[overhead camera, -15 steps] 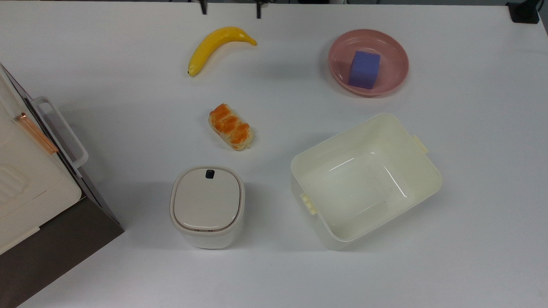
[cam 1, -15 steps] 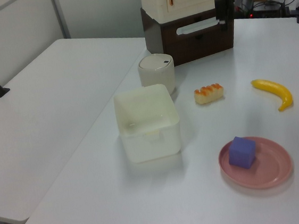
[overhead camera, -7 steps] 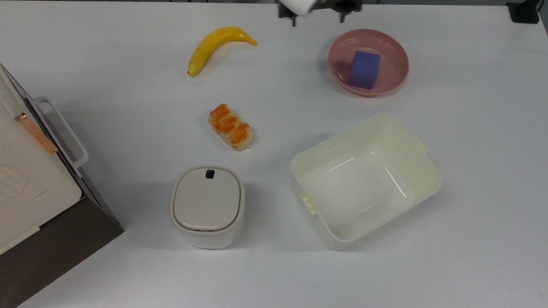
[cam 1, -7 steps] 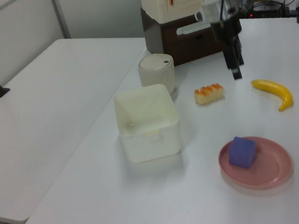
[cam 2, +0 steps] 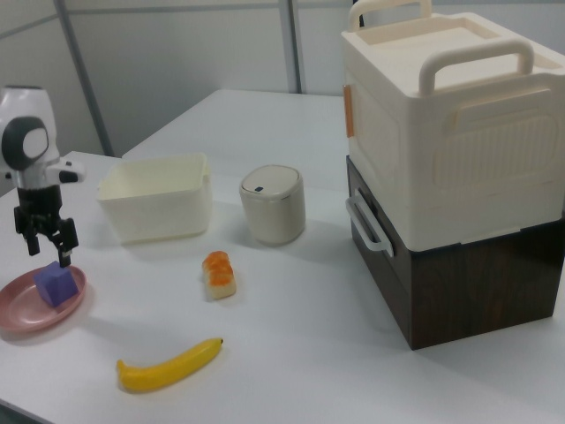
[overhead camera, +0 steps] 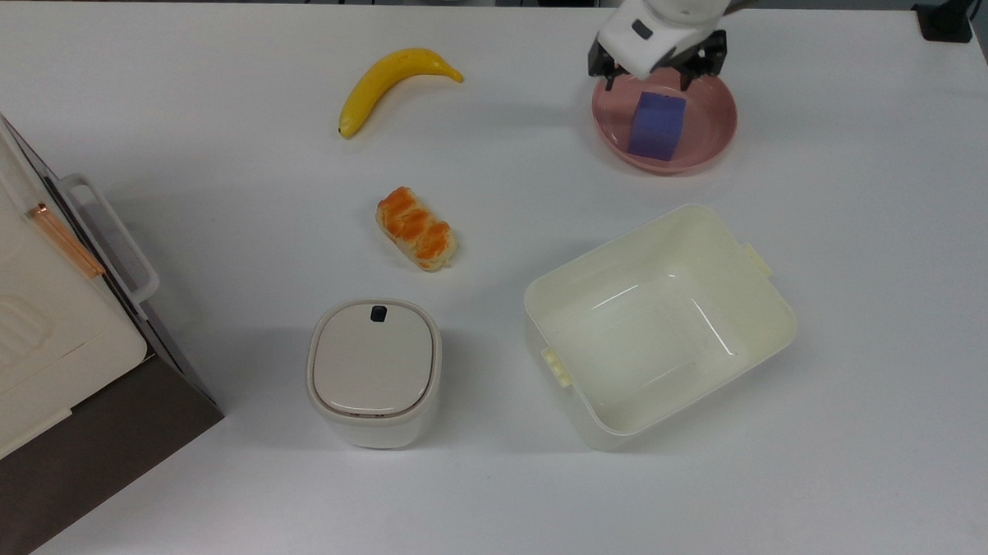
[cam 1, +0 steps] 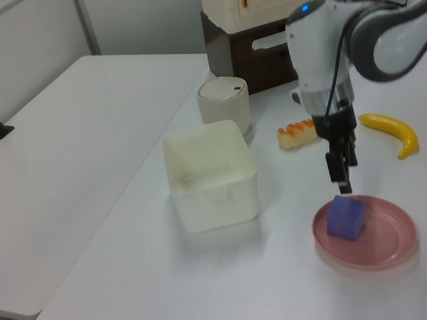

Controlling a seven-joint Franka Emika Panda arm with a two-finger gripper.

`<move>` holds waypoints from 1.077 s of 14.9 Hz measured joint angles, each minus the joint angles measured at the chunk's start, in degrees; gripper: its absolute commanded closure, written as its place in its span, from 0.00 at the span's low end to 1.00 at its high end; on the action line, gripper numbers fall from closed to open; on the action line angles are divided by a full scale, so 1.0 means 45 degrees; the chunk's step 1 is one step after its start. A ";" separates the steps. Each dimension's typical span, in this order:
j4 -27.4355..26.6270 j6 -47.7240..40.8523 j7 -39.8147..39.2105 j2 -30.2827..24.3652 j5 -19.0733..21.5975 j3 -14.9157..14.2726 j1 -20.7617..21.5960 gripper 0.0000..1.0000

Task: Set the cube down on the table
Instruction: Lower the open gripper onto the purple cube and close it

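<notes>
The purple-blue cube point(overhead camera: 657, 125) stands in a pink plate point(overhead camera: 712, 145) at the back right of the white table point(overhead camera: 873, 241) in the top view. My gripper point(overhead camera: 647, 82) hangs open just above the cube's far side, its dark fingers spread wider than the block and not touching it. In the left view the gripper point(cam 1: 342, 181) points down a little above the cube point(cam 1: 346, 217). The right view shows the gripper point(cam 2: 49, 254) straddling the air over the cube point(cam 2: 55, 284) on the plate point(cam 2: 18, 316).
A cream bin point(overhead camera: 755, 336) stands open in front of the plate. A banana point(overhead camera: 390, 85), a bread roll point(overhead camera: 416, 228) and a small lidded canister point(overhead camera: 374, 372) lie toward the top view's left. Stacked boxes point(overhead camera: 32, 335) fill the top view's left edge.
The arm has swung from the table's back middle to the top view's right and come down over the plate. The cube has not moved.
</notes>
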 measured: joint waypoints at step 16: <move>-0.0260 0.0591 0.1448 0.0712 -0.0028 -0.0159 0.1036 0.82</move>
